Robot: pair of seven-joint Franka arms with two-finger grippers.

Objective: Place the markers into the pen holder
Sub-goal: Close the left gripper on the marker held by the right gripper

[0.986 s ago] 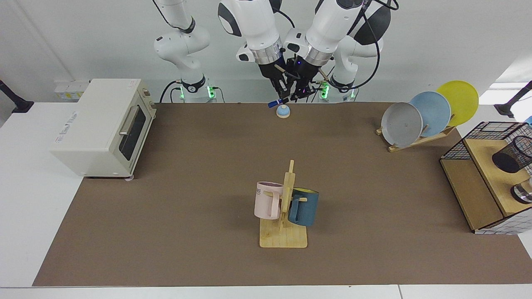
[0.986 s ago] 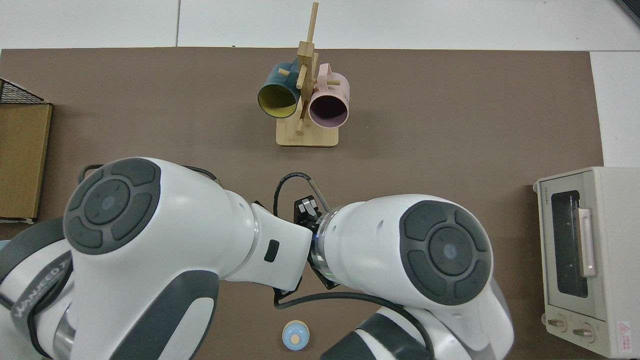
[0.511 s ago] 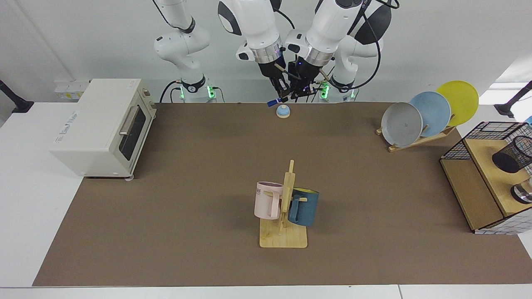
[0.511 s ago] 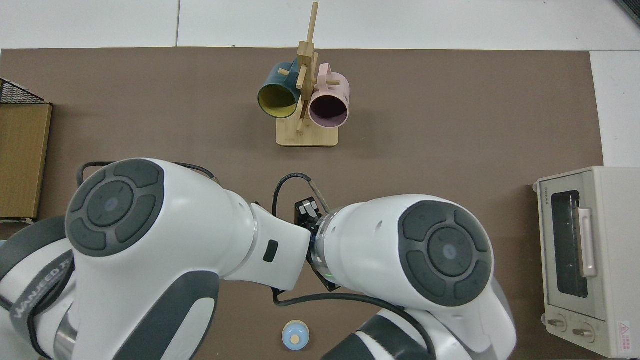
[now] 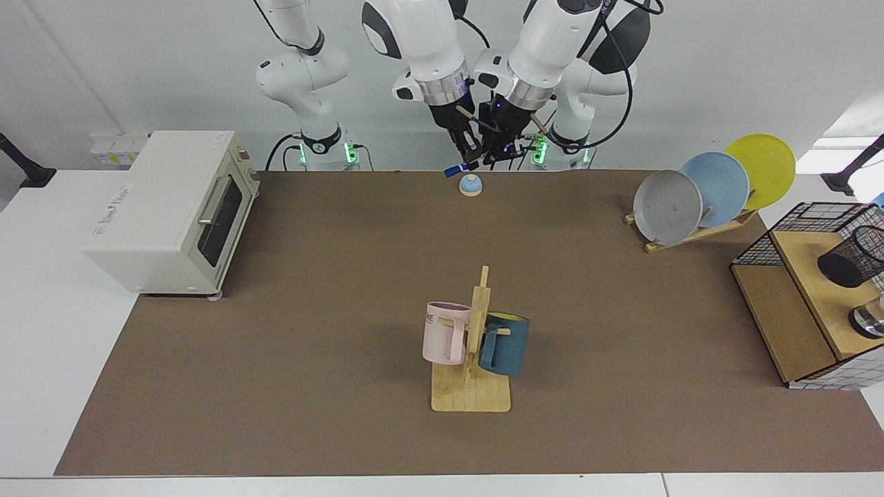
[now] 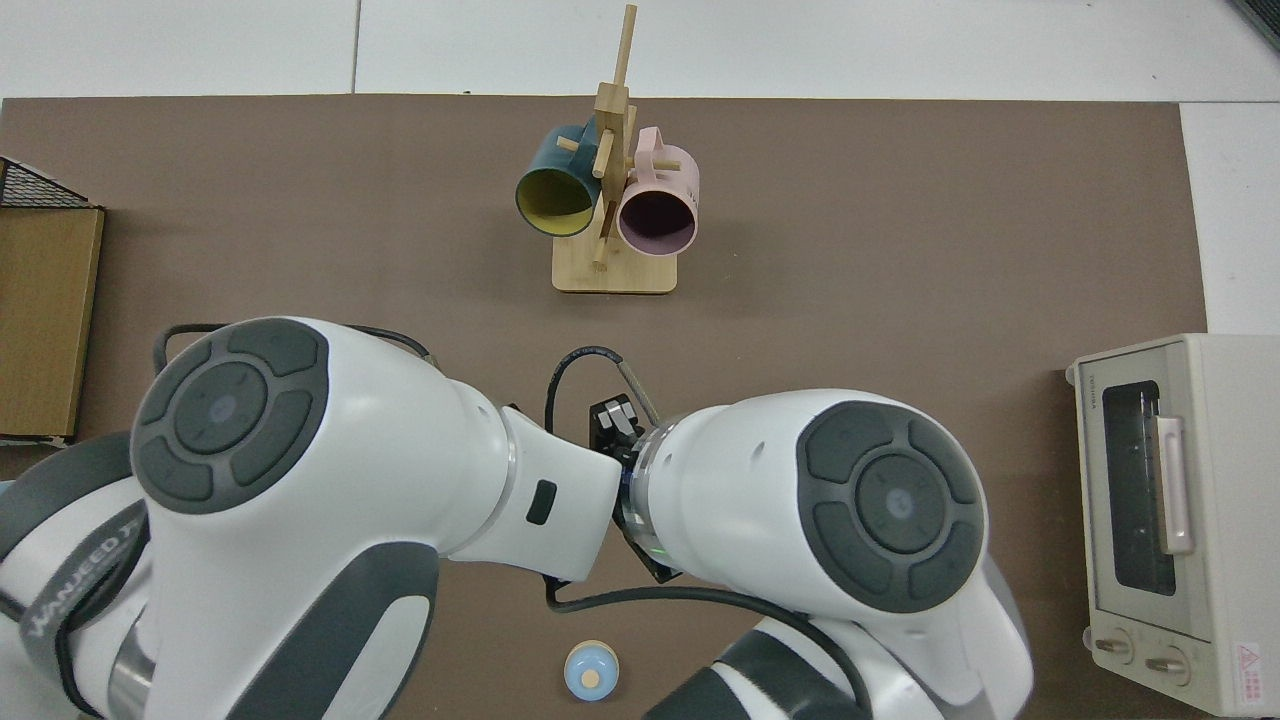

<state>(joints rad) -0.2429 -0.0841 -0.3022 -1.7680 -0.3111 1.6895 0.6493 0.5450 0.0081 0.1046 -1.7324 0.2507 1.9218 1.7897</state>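
Both tools above mat's far edge

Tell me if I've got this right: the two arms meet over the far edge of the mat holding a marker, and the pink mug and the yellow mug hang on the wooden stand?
Not quite. In the facing view the mug beside the pink mug on the wooden stand is dark blue; only its inside is yellow. The rest holds: both end effectors meet at the marker.

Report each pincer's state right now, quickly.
Right pincer: shut on the slim white marker with the dark blue cap, above the table's far edge.
Left pincer: beside it, cannot be told.
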